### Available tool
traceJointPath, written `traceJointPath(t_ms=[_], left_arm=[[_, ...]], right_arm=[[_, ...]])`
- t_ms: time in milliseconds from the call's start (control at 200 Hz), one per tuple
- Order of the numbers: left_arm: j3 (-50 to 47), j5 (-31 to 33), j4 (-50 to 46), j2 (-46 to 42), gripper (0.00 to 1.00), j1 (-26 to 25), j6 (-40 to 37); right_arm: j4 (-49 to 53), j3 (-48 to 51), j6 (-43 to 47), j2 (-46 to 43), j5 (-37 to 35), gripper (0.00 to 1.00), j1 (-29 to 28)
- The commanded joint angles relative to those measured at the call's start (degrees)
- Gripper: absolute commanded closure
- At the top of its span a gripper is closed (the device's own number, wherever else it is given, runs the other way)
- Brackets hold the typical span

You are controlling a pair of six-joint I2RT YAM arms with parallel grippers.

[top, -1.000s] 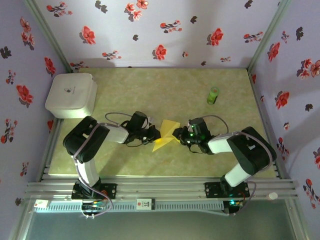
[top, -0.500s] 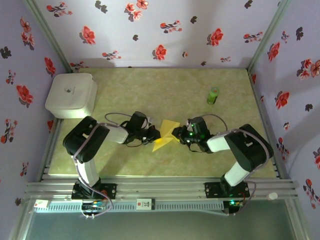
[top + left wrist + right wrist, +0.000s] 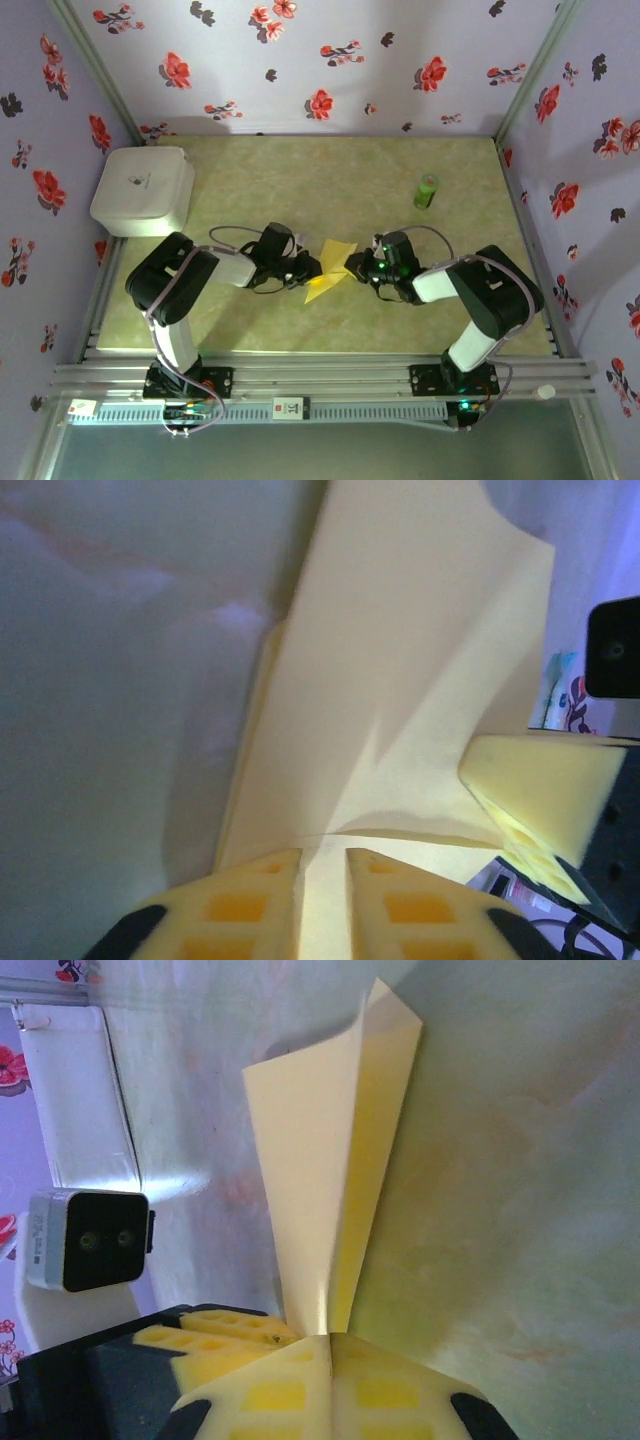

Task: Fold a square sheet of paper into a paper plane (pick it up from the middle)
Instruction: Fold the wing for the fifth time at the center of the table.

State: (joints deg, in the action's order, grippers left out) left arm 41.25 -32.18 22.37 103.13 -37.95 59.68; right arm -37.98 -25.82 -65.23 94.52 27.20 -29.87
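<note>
Clamping shut on the paper (image 3: 310, 1160) in the middle of the counter (image 3: 300, 180), the right end effector (image 3: 330, 1360) takes over as the left end effector (image 3: 322, 880) loosens (jaws barely parted), likely to regrip for folding.

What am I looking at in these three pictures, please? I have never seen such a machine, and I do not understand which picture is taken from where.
The machine is two robot arms, bolted side by side at the near edge of a table. The wide picture looks down from above and behind them. The other two pictures come from small cameras on the wrists, so each shows its own yellow finger pads at the bottom.

On the table, a white box stands at the far left and a small green cylinder at the right. Between the arms is a folded sheet of yellow paper. The right pincer is shut on one edge of it. The left pincer has the paper between its pads, which stand slightly apart. Whether it grips the paper, I cannot tell.
</note>
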Motion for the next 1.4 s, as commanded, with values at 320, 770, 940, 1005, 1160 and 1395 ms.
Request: traceJointPath(t_ms=[320,770,940,1005,1160,1395], left_arm=[[3.63,17.35,-22.60,-13.09,0.63,-7.80,-22.83],[8.22,36.97,-29.97,-11.75,0.56,-17.44,-33.15],[9.91,40.51,-30.88,-11.16,0.55,-19.60,-35.78],[10.54,40.62,-31.29,-10.41,0.55,-20.11,-36.63],[11.56,41.12,-31.86,-9.03,0.54,-21.59,-38.23],[13.22,44.78,-33.78,-6.37,0.54,-22.94,-38.66]], right_arm=[[5.54,-2.12,-5.70,-5.07,-5.41,0.99,-1.67],[5.97,-3.71,-7.89,-5.88,-5.98,0.97,-2.65],[6.42,-3.75,-7.87,-6.10,-5.94,0.97,-2.65],[6.42,-3.88,-7.85,-6.03,-6.00,0.97,-2.69],[6.42,-4.06,-7.83,-5.95,-5.85,0.97,-2.74],[6.43,-3.88,-7.97,-6.26,-5.76,0.97,-2.74]])
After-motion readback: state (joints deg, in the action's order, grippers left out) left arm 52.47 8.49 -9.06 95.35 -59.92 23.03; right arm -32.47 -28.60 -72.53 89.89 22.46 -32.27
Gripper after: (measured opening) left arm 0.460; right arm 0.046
